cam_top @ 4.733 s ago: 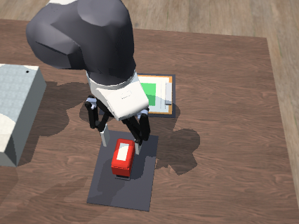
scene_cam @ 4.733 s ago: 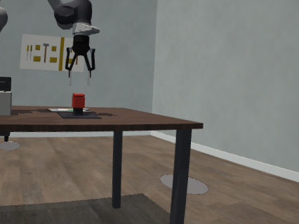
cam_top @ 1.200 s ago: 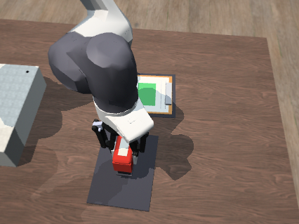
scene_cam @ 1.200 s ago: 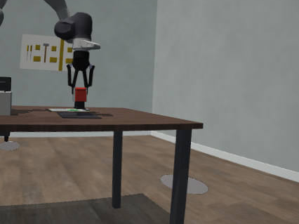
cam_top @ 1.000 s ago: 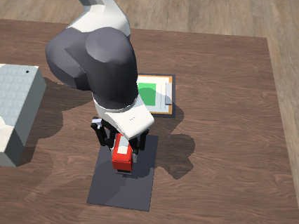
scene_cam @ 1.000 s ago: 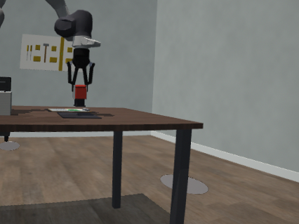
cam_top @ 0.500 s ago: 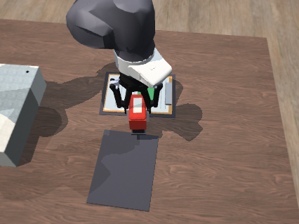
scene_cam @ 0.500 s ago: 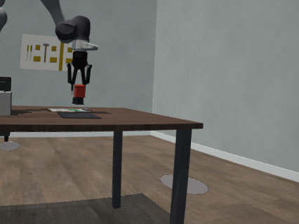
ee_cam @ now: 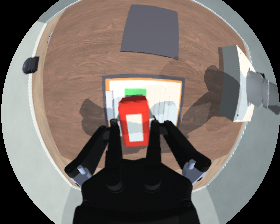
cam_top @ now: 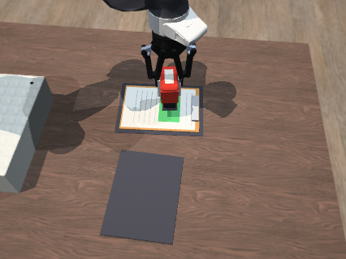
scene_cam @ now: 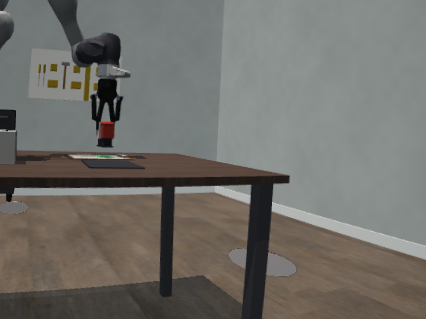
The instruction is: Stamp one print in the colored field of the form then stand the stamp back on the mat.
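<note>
Here, gripper (cam_top: 168, 79) clamping red stamp (cam_top: 169, 88), above form (cam_top: 140, 117), off mat (cam_top: 142, 196).

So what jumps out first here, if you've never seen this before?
The red stamp, gripped in the black claw and hanging in the air above the form with its green field. Nearer the camera in the top view, a dark mat lies on the table.

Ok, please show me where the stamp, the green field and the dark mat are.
stamp (cam_top: 169, 86): top view, its red body.
green field (cam_top: 164, 116): top view, the visible part below the stamp.
dark mat (cam_top: 143, 196): top view, its middle.
</note>
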`<state>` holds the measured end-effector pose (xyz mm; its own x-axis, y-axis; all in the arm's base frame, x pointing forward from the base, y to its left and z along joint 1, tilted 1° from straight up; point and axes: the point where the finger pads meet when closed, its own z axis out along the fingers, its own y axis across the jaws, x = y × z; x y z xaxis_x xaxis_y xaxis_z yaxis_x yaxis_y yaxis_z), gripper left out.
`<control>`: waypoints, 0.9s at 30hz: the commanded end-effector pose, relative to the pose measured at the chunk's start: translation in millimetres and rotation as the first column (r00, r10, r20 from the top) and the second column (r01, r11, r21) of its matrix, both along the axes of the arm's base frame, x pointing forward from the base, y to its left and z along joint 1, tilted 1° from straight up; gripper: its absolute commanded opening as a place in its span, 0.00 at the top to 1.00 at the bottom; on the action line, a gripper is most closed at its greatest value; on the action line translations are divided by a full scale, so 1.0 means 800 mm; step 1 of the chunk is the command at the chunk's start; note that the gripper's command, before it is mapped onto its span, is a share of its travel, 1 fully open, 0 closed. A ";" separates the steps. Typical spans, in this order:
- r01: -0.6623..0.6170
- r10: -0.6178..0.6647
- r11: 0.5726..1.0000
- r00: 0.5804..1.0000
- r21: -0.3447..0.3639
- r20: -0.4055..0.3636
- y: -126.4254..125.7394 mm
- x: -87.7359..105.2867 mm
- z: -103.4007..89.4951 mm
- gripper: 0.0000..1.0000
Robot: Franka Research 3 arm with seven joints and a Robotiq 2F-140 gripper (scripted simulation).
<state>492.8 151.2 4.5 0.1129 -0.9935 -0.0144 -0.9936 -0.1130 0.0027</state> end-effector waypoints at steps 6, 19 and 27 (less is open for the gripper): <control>0.091 -0.091 0.996 0.996 -0.009 -0.009 0.000 0.004 -0.002 0.82; 0.091 -0.091 0.996 0.996 -0.009 -0.009 -0.003 0.003 0.002 0.82; 0.091 -0.091 0.996 0.996 -0.009 -0.009 -0.003 0.003 0.002 0.82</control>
<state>495.9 149.5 5.3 0.0303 -0.9995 -0.0062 -0.9995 -0.0304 0.0113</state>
